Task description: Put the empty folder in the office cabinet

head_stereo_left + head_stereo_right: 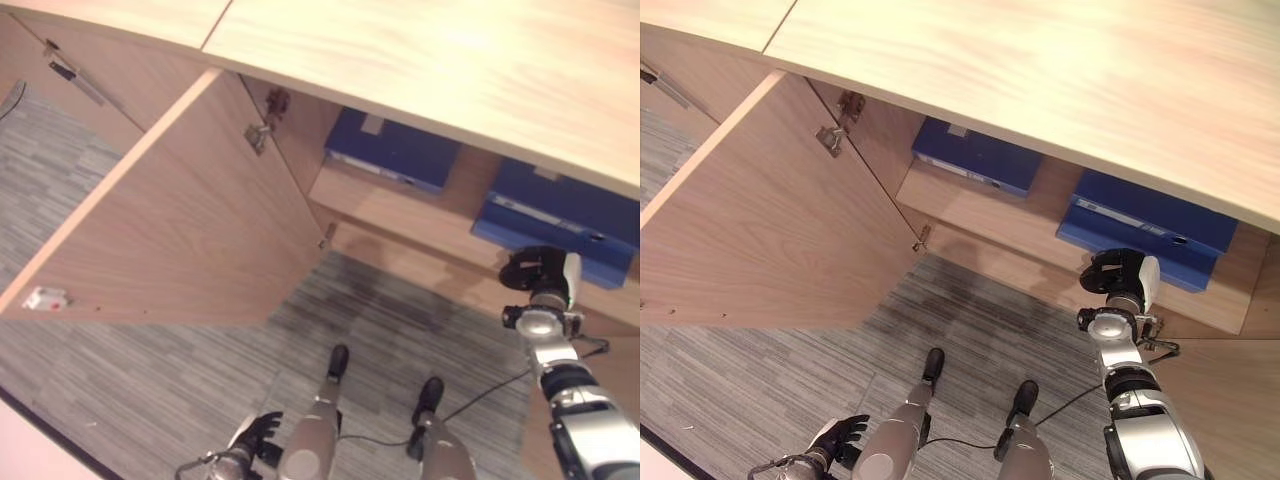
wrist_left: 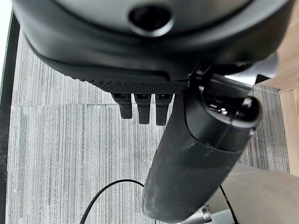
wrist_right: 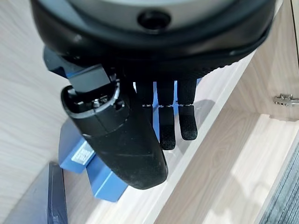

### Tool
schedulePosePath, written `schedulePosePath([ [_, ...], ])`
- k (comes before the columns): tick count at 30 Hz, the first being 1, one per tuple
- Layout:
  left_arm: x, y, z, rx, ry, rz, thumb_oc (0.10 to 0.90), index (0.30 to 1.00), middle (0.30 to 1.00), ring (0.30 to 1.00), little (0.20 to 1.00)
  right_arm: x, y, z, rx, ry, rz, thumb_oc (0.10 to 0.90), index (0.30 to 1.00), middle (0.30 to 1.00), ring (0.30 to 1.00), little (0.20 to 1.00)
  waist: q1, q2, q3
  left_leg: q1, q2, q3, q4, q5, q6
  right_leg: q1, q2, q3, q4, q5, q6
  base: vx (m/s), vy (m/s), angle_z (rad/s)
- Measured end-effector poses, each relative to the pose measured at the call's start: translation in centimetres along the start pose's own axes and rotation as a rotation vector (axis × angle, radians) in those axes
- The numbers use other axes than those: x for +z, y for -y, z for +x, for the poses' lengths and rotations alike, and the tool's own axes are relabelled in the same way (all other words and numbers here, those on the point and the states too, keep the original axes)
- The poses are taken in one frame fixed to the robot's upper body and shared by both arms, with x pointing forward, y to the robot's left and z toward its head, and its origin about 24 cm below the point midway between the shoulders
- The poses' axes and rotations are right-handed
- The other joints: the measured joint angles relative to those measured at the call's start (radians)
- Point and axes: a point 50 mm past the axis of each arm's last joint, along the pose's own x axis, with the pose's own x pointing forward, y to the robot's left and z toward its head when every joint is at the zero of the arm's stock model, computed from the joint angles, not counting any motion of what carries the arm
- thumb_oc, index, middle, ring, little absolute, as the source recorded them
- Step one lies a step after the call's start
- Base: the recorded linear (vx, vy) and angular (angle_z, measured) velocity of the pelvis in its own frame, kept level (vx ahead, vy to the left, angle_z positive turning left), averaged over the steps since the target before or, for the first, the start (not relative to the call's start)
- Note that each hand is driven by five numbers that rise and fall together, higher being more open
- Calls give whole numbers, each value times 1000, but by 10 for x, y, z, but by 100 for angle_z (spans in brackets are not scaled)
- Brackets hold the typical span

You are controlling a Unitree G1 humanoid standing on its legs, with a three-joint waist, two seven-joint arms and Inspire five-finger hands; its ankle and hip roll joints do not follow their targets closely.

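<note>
Hanging low at the left, the left hand [image 1: 258,436] sits over the grey striped carpet [image 1: 150,390], fingers relaxed and fairly straight, holding nothing; left wrist view shows its fingers [image 2: 142,108] pointing at bare carpet, thumb alongside. Next right, the cabinet door [image 1: 170,220] is swung wide open, light wood, inner face up toward the camera, a small white tag [image 1: 45,297] near its outer corner and metal hinges [image 1: 257,135] at the cabinet side. A second door further left is closed, with a dark bar handle [image 1: 72,75]. Above runs the pale wooden cabinet top [image 1: 1040,70]. Inside the office cabinet [image 1: 400,215], on the shelf, lies a blue folder [image 1: 392,150] flat toward the left of the opening. Further right two more blue folders lie stacked flat on the same shelf, partly tucked under the top; cannot tell which one is the empty one. Right hand [image 1: 1120,272] is raised just in front of those right-hand folders, at the shelf edge, white back-of-hand cover showing. Right wrist view: its fingers [image 3: 168,121] are curled in close to the thumb, clamped on nothing, with the blue folders past them on the shelf; contact with the folder cannot be told.
</note>
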Motion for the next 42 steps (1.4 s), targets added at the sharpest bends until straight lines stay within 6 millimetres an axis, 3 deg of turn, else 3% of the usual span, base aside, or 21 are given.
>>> schedulePosePath([
  [6,13,0,3,-2,52,13,800,900,900,900,900,19,19,18,-56,23,-16,400,300,300,300,300,24,37,40,-37,-9,-20,12,6,3,-46,-18,-9,55,-25,10,-28,-12,7],
  [19,20,1,4,0,80,-4,800,900,900,900,900,31,29,27,-93,28,13,400,300,300,300,300,31,44,57,-66,-27,-44,17,10,3,-110,-54,-23,170,-83,6,1,-6,7],
  [23,27,1,4,-1,116,-13,800,900,900,900,900,49,60,42,-178,45,8,400,300,300,300,300,49,69,68,-92,-34,-47,19,21,1,-159,-71,-22,229,-110,9,-15,-1,6],
  [24,32,1,5,2,138,-45,800,900,900,900,900,64,78,49,-224,77,1,400,300,300,300,300,51,85,76,-116,-40,-51,19,30,1,-194,-82,-23,265,-120,5,-16,9,11],
  [26,31,1,4,1,135,-44,800,900,900,900,900,71,85,52,-240,87,12,400,300,300,300,300,53,93,81,-122,-44,-50,19,34,2,-212,-90,-18,287,-126,6,-10,10,5],
  [42,40,7,4,-26,179,-20,800,900,900,900,900,94,110,62,-256,83,-62,400,300,300,300,300,51,101,81,-168,-48,-71,17,56,0,-295,-109,-12,384,-160,-6,6,-1,2],
])
